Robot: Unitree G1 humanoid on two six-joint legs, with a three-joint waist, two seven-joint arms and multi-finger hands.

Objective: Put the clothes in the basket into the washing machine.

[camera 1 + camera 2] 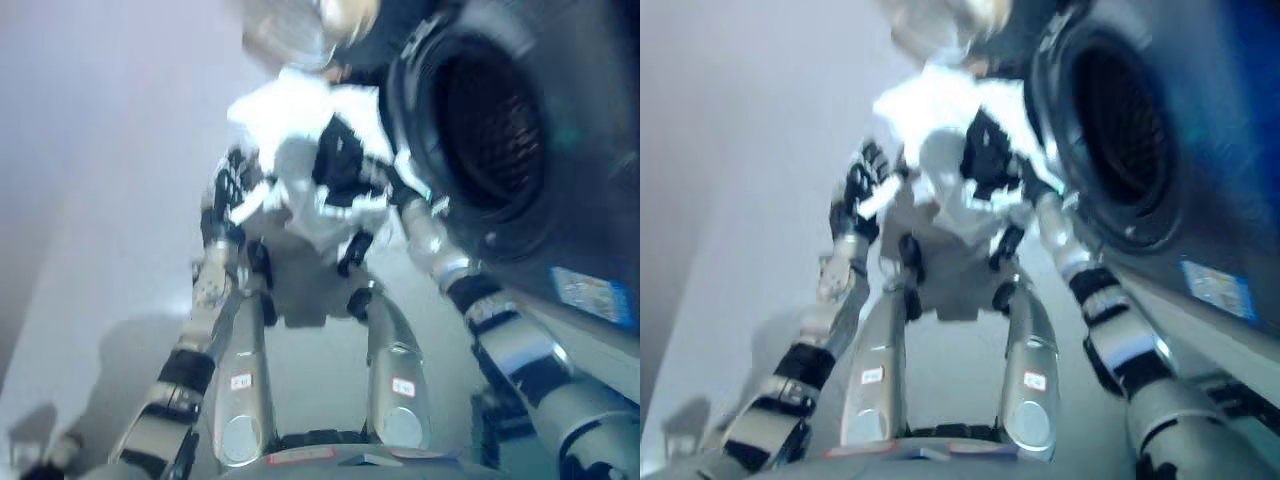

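Observation:
A bunch of white clothes (290, 140) lies in front of me. My left hand (232, 195) is at the bundle's left edge, with its fingers spread. My right hand (348, 165) is open at the bundle's right side, close to the washing machine (560, 230). The machine stands at the right, and its dark round drum opening (490, 120) faces the clothes. A round pale basket (288, 35) shows blurred at the top, behind the clothes.
The pale floor stretches out on the left. The pale floor (320, 350) lies below the clothes, to the left of the machine's front.

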